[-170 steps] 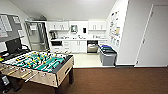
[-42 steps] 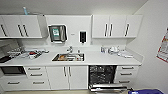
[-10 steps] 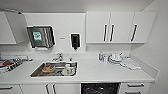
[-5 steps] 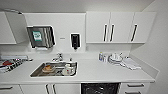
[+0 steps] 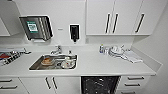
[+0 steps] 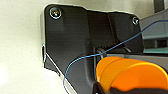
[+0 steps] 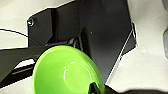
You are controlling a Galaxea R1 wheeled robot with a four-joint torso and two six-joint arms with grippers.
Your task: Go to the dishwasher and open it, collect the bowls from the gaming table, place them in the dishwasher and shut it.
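below, one dishwasher [image 5: 100,85] stands open; left claw grips one orange bowl [image 6: 130,75], right claw one green bowl [image 7: 65,70].

A white counter [image 5: 100,66] is seen, with a steel sink [image 5: 35,65] set into it and a tap [image 5: 58,50] behind. Crockery [image 5: 66,62] is left in the sink. A towel dispenser [image 5: 36,27] and a black soap dispenser [image 5: 74,32] are mounted on the wall. Beside a small bottle [image 5: 101,48], plates [image 5: 116,50] are stacked under white wall cupboards [image 5: 100,17].
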